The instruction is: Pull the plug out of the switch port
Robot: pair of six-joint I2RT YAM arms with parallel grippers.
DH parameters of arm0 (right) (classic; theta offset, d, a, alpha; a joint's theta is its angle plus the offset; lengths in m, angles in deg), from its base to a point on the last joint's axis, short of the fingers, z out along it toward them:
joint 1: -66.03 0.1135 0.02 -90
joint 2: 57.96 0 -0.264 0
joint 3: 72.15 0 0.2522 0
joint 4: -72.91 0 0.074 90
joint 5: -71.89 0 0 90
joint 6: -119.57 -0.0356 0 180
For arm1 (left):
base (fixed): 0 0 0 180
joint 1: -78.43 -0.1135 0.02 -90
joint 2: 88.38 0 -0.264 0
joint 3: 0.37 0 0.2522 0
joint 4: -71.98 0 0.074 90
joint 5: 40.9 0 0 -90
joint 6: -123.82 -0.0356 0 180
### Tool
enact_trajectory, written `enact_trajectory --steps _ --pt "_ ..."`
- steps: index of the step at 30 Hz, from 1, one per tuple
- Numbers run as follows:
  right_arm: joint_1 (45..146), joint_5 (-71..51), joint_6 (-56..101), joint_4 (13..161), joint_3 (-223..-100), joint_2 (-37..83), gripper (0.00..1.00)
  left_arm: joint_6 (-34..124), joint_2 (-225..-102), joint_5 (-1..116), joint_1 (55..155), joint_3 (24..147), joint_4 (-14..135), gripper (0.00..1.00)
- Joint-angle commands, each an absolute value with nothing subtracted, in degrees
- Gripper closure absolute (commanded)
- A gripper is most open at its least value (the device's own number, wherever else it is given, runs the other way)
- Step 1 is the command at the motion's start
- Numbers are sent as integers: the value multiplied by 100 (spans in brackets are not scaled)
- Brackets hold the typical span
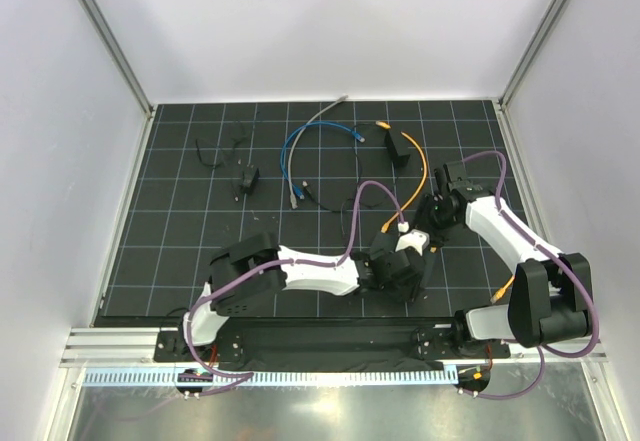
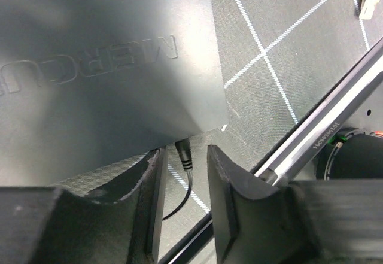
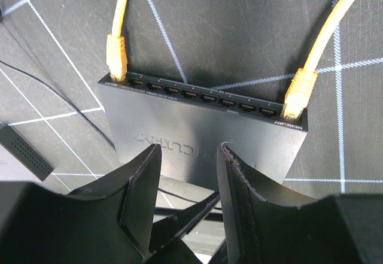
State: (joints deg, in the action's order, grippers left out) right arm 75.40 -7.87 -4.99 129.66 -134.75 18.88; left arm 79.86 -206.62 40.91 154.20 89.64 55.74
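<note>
The black switch (image 3: 179,120), marked MERCURY, lies on the gridded mat with its row of ports in view of my right wrist camera. An orange plug (image 3: 116,54) sits in the port at the left end and another orange plug (image 3: 299,93) in the port at the right end. My right gripper (image 3: 185,162) is open and empty just above the switch's top. My left gripper (image 2: 185,180) is at the switch's back edge (image 2: 119,66), jaws slightly apart, with a black power plug (image 2: 184,153) between them, untouched. In the top view both grippers (image 1: 395,266) (image 1: 425,229) meet over the switch and mostly hide it.
The orange cable (image 1: 420,166) arcs back toward another small black box (image 1: 400,148). A blue cable (image 1: 300,141), a grey cable (image 1: 325,111) and a tiny black block with thin wires (image 1: 247,179) lie farther back. The metal rail (image 2: 323,132) runs close behind the left gripper.
</note>
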Motion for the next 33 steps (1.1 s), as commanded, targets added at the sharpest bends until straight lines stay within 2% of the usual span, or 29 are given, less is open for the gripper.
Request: enact_trajectory --steps 1,5,11,14,17,22,25,33 --pt "7535 -730 -435 12992 -13469 1702 51 7952 -20852 3847 15498 9258 5111 65" --pt "7526 -713 -444 12974 -13443 1684 51 7996 -20914 3724 15507 9249 4987 66" --pt "7535 -686 -488 12965 -13311 1605 51 8040 -20958 3723 15498 9196 4881 75" --pt "7535 -730 -470 13027 -13302 1587 51 8066 -20958 3741 15498 9091 4925 84" --pt "7535 -730 -444 13097 -13267 1500 51 8084 -20958 3741 15498 9029 4934 100" --pt "7535 -827 -471 13316 -13091 1271 51 8066 -20836 3644 15498 8889 4934 100" --pt "7570 -1081 -470 13624 -13065 1245 55 8066 -20774 3679 15472 8836 5013 100" --pt "7702 -1408 -945 14231 -12863 577 53 8154 -20730 3837 15454 8818 5110 100"
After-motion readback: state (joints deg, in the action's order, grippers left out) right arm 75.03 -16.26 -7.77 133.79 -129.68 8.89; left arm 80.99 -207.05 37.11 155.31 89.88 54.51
